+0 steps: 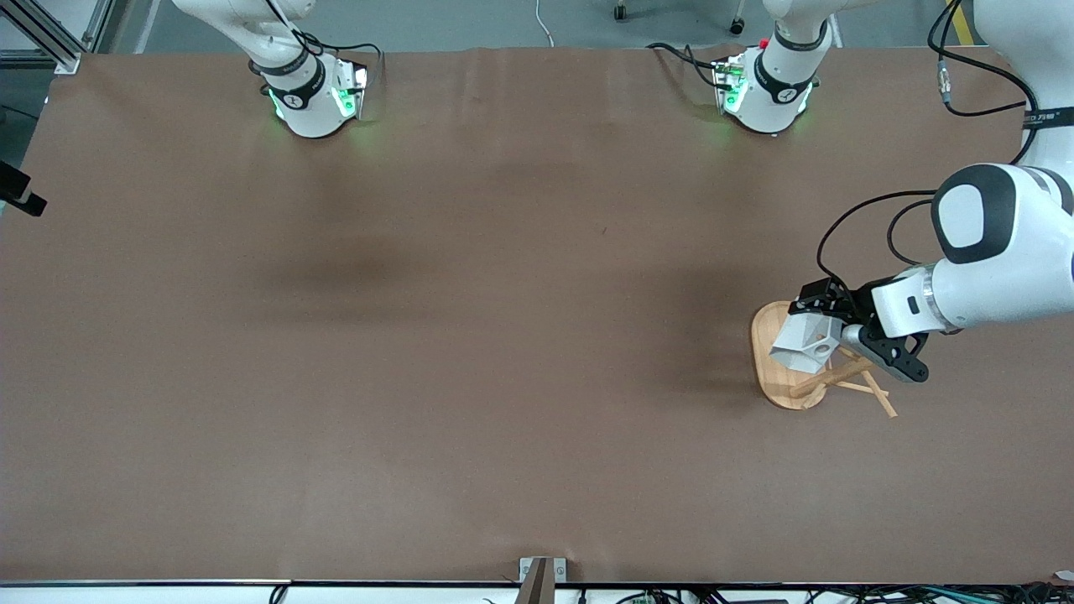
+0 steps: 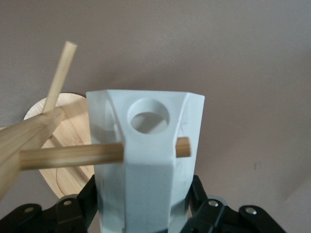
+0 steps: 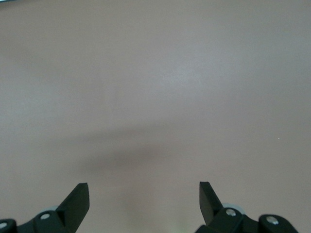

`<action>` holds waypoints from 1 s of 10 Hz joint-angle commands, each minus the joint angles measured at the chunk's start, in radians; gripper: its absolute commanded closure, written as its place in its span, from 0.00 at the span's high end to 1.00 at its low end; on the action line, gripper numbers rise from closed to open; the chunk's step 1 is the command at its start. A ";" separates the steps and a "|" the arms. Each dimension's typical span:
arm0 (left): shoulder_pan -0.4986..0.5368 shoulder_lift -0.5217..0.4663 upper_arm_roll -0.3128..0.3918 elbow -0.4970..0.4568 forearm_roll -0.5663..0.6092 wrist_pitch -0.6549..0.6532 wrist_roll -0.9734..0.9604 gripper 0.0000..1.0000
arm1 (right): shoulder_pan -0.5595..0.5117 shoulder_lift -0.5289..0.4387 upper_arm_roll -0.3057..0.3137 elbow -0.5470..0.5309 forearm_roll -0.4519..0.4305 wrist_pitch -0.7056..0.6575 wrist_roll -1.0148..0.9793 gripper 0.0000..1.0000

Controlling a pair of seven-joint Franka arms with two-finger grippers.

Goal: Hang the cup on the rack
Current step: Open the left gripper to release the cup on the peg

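The rack [image 1: 784, 369] stands at the left arm's end of the table [image 1: 419, 335], and the left tool [image 1: 826, 335] holds the cup [image 1: 804, 344] over it.

The left tool is clamped on the cup; its black fingers [image 2: 73, 213] press the two sides of the white faceted body. One thin wooden peg [image 2: 73, 155] crosses the flat handle, below its round hole. The left arm reaches in from 3 o'clock, its gripper tilted a little off straight down. The right tool [image 3: 144, 196] hangs over bare brown table with its fingers apart, and this arm waits.
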 commanded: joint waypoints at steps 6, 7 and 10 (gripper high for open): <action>-0.100 -0.103 0.123 -0.003 0.003 -0.126 -0.246 1.00 | 0.002 -0.008 0.003 0.004 -0.050 -0.007 -0.088 1.00; -0.129 -0.146 0.148 -0.012 0.004 -0.137 -0.288 1.00 | 0.002 -0.008 0.003 0.004 -0.050 -0.007 -0.086 1.00; -0.224 -0.304 0.187 -0.095 0.135 -0.140 -0.449 1.00 | 0.000 -0.008 0.003 0.004 -0.045 -0.007 -0.078 1.00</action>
